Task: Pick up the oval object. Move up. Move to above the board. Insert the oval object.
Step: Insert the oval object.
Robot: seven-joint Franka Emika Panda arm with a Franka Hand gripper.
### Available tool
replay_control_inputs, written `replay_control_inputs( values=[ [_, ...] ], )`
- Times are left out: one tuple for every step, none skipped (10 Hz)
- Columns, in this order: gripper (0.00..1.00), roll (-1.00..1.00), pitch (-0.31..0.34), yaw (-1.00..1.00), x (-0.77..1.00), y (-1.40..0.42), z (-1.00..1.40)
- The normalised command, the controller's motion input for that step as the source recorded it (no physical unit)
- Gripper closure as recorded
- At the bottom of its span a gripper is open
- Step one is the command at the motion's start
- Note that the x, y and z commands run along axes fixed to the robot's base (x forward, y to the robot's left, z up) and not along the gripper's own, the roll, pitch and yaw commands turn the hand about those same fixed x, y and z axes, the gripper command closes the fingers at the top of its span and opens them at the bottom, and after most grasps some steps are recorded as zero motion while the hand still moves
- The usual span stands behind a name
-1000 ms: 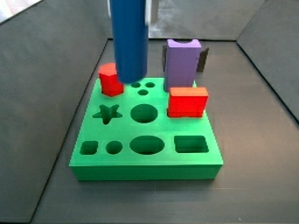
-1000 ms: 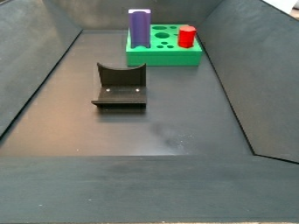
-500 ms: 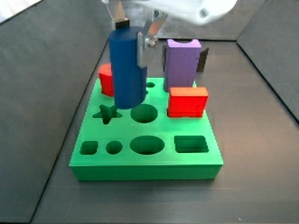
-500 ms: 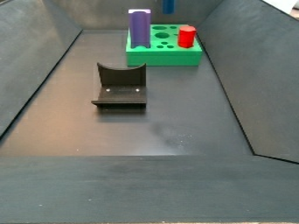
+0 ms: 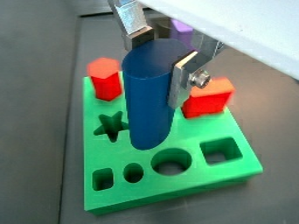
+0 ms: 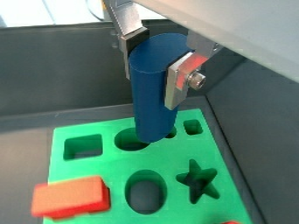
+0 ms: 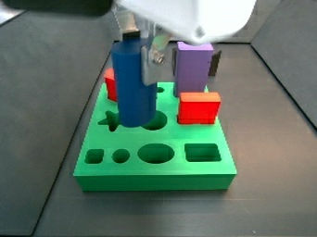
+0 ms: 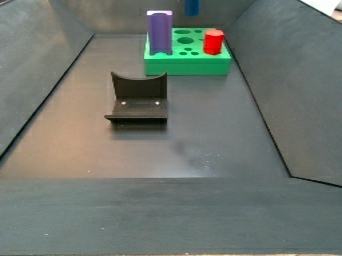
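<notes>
My gripper point(image 7: 139, 48) is shut on the oval object point(image 7: 130, 88), a smooth dark blue peg held upright over the board point(image 7: 155, 165), a green slab with cut-out holes. In both wrist views the silver fingers point(image 5: 184, 74) point(image 6: 181, 79) clamp the peg's point(image 5: 152, 96) point(image 6: 155, 87) upper end. Its lower end hangs in the air above the board. It has not entered a hole. The oval hole point(image 6: 145, 191) is open and apart from the peg. In a side view only the peg's blue tip point(image 8: 191, 6) shows above the board point(image 8: 187, 62).
A tall purple block point(image 7: 194, 63), a red hexagonal block point(image 7: 114, 85) and a red square block point(image 7: 198, 106) stand in the board. The fixture point(image 8: 136, 98) stands on the dark floor in mid bin. Dark sloping walls enclose the floor.
The gripper has come down into the side view with the peg. The peg has dropped toward the board and shifted slightly forward, still in the air above the board.
</notes>
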Motion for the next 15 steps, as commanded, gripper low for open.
replay_control_inputs(
  values=[
    [1.0, 0.0, 0.0, -0.95, 0.04, -0.27, -0.11],
    [1.0, 0.0, 0.0, -0.93, 0.05, -0.27, -0.08],
    [1.0, 0.0, 0.0, -0.51, 0.51, -0.29, 0.0],
    [1.0, 0.0, -0.019, 0.0, 0.19, -0.2, -0.06],
    [1.0, 0.0, 0.0, -0.76, 0.29, -0.16, -0.33],
    [1.0, 0.0, 0.0, -1.0, 0.0, 0.0, -0.54],
    [1.0, 0.0, 0.0, -1.0, 0.0, 0.0, -0.46],
    [1.0, 0.0, -0.033, -0.14, 0.01, 0.0, 0.0],
    [1.0, 0.0, 0.0, 0.0, 0.02, 0.0, 0.0],
    [1.0, 0.0, 0.0, -0.39, 0.37, 0.0, -0.27],
    [1.0, 0.14, 0.073, -0.55, 0.49, 0.09, -0.61],
    [1.0, 0.0, 0.0, -0.08, 0.02, 0.0, 0.0],
    [1.0, 0.0, 0.0, 0.0, 0.03, 0.0, 0.0],
    [1.0, 0.03, 0.001, -0.02, 0.0, 0.05, -0.22],
    [1.0, 0.04, 0.021, 0.0, 0.13, 0.01, -0.27]
  ],
)
